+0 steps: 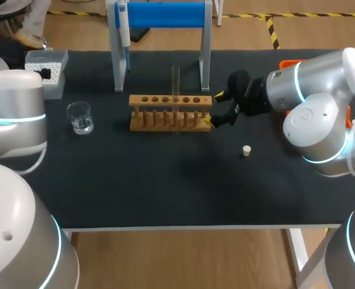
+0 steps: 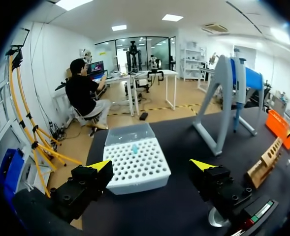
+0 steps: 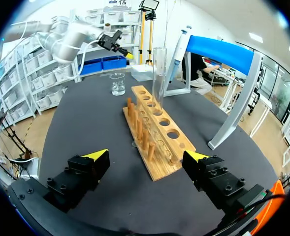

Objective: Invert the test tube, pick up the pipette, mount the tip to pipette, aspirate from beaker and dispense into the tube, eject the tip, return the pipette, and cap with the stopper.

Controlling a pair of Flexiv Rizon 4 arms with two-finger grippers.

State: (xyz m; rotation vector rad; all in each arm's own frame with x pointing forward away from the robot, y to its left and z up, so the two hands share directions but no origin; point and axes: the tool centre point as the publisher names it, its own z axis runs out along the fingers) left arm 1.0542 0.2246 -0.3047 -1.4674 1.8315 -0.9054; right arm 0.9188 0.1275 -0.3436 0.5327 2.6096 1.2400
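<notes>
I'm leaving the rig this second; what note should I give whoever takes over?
Left gripper: open, empty, just short of the tip box.
Right gripper: open, empty, at the end of the rack.
Tube stands upright in the rack. Pipette hangs on the stand. Beaker sits between the rack and my left arm. Stopper lies loose on the table.
Done: tube seems set upright.
Left: pick up the pipette, mount a tip, aspirate, dispense, eject, return the pipette, cap.
</notes>
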